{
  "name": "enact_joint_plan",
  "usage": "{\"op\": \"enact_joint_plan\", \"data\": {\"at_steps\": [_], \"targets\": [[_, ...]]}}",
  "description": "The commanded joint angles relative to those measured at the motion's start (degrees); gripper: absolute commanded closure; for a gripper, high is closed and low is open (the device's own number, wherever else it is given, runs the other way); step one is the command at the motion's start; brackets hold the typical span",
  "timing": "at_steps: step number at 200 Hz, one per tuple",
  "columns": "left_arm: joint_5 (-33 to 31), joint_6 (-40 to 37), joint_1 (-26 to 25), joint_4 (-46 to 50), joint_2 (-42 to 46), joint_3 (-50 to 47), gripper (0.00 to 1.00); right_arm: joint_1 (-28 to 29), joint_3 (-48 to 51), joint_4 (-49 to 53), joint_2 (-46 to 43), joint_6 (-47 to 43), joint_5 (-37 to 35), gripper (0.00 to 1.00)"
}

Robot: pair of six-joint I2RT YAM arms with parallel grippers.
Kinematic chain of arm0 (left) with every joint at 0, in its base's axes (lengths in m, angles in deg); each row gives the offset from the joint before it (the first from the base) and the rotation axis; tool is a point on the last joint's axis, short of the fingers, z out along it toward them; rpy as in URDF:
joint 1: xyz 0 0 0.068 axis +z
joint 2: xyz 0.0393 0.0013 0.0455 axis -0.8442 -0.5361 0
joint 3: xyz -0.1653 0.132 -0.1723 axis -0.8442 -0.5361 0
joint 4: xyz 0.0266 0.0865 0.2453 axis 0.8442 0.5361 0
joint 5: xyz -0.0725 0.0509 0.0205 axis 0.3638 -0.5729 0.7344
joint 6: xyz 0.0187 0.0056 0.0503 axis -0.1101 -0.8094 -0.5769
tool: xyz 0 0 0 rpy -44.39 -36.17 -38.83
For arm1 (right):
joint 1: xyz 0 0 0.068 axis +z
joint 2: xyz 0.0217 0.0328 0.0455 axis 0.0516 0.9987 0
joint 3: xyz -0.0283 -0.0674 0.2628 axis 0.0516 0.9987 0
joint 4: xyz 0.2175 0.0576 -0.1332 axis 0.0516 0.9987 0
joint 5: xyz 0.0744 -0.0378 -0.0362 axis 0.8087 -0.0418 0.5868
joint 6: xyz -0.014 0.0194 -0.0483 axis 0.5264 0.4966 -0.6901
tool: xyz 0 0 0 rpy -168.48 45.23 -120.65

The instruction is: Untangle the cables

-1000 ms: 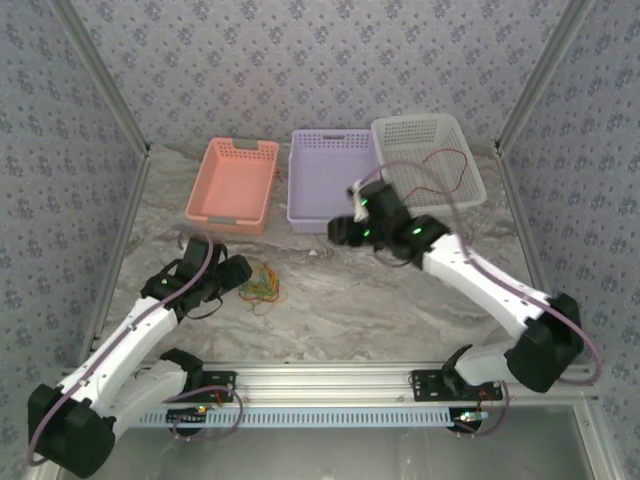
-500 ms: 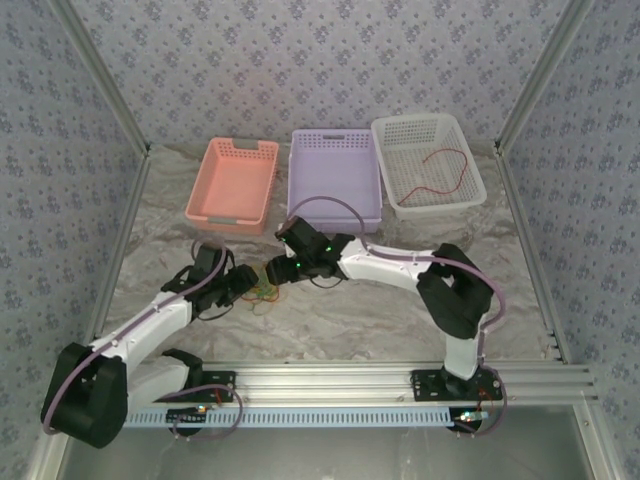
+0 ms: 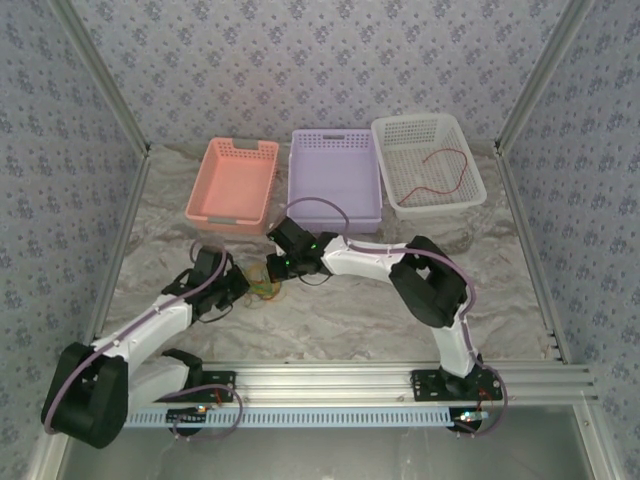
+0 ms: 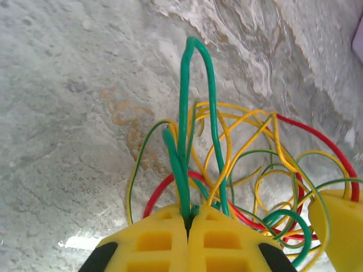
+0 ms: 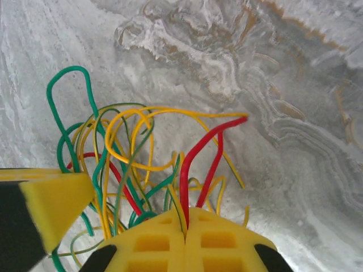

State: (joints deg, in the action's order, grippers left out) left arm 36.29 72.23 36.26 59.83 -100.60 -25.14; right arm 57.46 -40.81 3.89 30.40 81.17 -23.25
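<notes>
We see the left arm (image 3: 150, 322) stretched forward and low, and the right arm (image 3: 365, 262) bent sharply at its elbow, reaching leftward. The left gripper (image 4: 189, 218) has its yellow fingers (image 4: 153, 243) pressed together on a green cable (image 4: 182, 102). The right gripper (image 5: 187, 218), just beside it, pinches a red cable (image 5: 184, 187).

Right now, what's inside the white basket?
One red cable lies loosely curved on the floor of the white basket. I see nothing else inside. The near wall hides a thin strip of the floor.
</notes>
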Motion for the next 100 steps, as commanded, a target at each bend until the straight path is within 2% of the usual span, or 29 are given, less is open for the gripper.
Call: {"op": "enact_joint_plan", "data": {"at_steps": [1,36,64,100], "targets": [[-3.3,-0.9,0.4,4.0,4.3,0.5,1.00,-0.9,4.3,0.3,-7.2,0.4,-5.5,1.00],[-5.9,-2.2,1.8,9.9,10.6,1.7,1.00,-4.0,13.8,4.3,-20.6,-1.3,-11.1,1.00],[-5.1,-2.2,3.0,10.7,12.2,2.4,1.00,-9.1,19.7,7.1,-30.6,-1.5,-11.9,1.00],[-4.0,-1.7,3.0,9.8,11.7,3.9,1.00,-13.8,21.5,11.5,-37.0,-3.0,-11.6,1.00]]}}
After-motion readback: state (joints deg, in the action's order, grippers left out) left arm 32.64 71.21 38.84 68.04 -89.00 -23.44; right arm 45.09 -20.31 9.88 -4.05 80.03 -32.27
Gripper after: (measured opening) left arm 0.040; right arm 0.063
